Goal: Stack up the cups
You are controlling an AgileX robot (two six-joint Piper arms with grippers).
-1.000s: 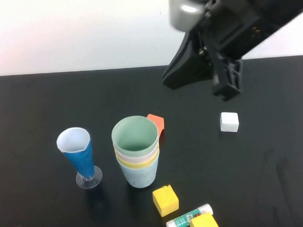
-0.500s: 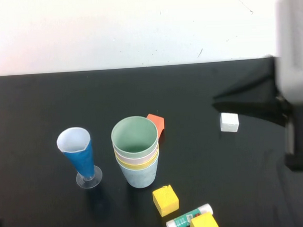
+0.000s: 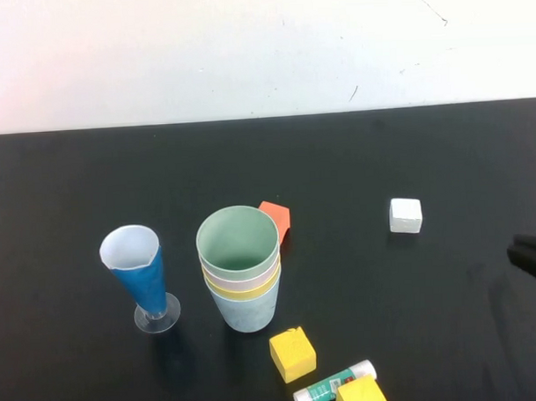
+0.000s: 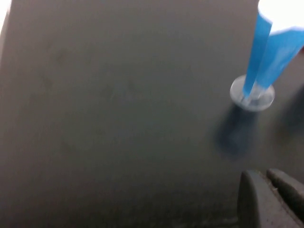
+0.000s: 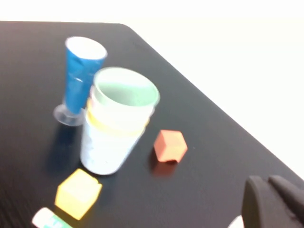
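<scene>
The four cups stand nested in one upright stack (image 3: 242, 281) at the table's middle: green (image 3: 239, 241) innermost, then a pink rim (image 3: 246, 275), a yellow rim (image 3: 246, 290), and light blue (image 3: 245, 312) outermost. The stack also shows in the right wrist view (image 5: 116, 126). My right gripper (image 3: 532, 255) is shut and empty at the table's right edge, far from the stack; its fingers (image 5: 259, 199) lie together. My left gripper (image 4: 261, 175) is shut and empty, low over bare table to the left of the conical glass, and it is out of the high view.
A blue-and-white conical glass (image 3: 140, 275) stands left of the stack. An orange block (image 3: 277, 216) lies just behind the stack. A white cube (image 3: 406, 215) lies to the right. A yellow cube (image 3: 293, 353), a glue stick (image 3: 334, 385) and another yellow block (image 3: 361, 395) lie in front.
My right arm has drawn back from above the table's far right to the right edge, leaving only its tip in the high view. The cup stack has not moved.
</scene>
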